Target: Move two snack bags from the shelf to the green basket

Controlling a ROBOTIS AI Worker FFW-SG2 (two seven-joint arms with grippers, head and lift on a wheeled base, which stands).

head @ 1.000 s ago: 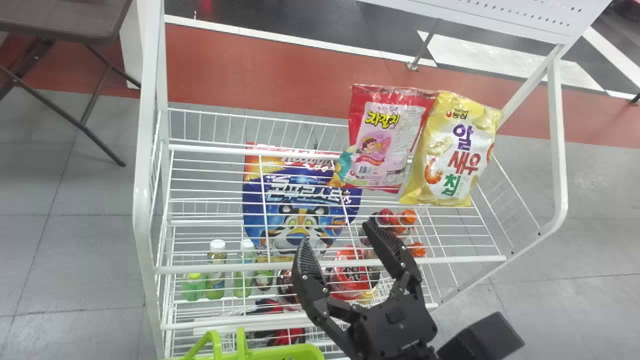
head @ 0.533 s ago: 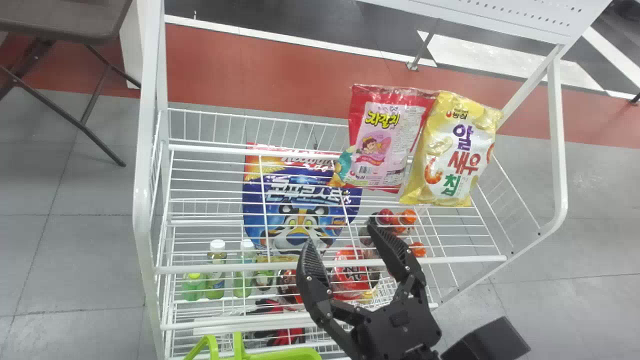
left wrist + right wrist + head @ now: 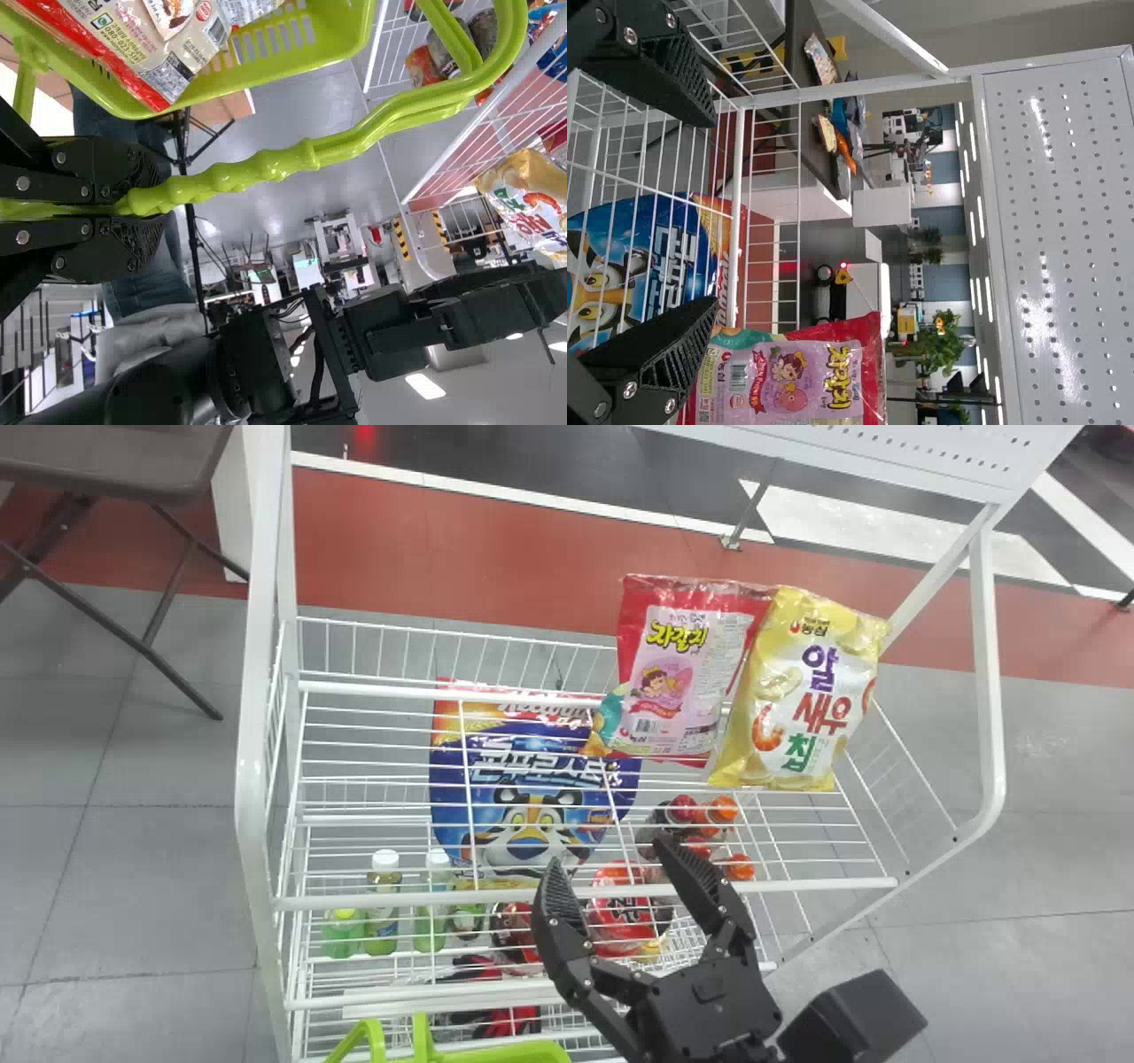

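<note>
My right gripper (image 3: 620,868) stands open above the front part of the wire shelf (image 3: 372,903). Behind it, at the shelf's back right, a red-and-pink snack bag (image 3: 678,673) and a yellow snack bag (image 3: 802,691) lean side by side. In the right wrist view, nothing is between the fingers of the right gripper (image 3: 700,212), and the pink bag (image 3: 788,381) lies beyond one finger. The green basket (image 3: 505,1052) shows at the bottom edge. In the left wrist view, my left gripper (image 3: 133,204) is shut on the basket's handle (image 3: 266,166); a snack package (image 3: 146,40) lies in the basket.
A blue cereal bag (image 3: 532,779) lies beneath the top wires, with bottles (image 3: 383,903) and red packages (image 3: 620,912) on the lower level. White posts (image 3: 257,779) frame the shelf, and a brown folding table (image 3: 115,460) stands at the back left.
My right gripper has shifted slightly to the right and a little nearer the bottom edge, still open. The green basket has moved slightly nearer the bottom edge. Both snack bags have stayed in place.
</note>
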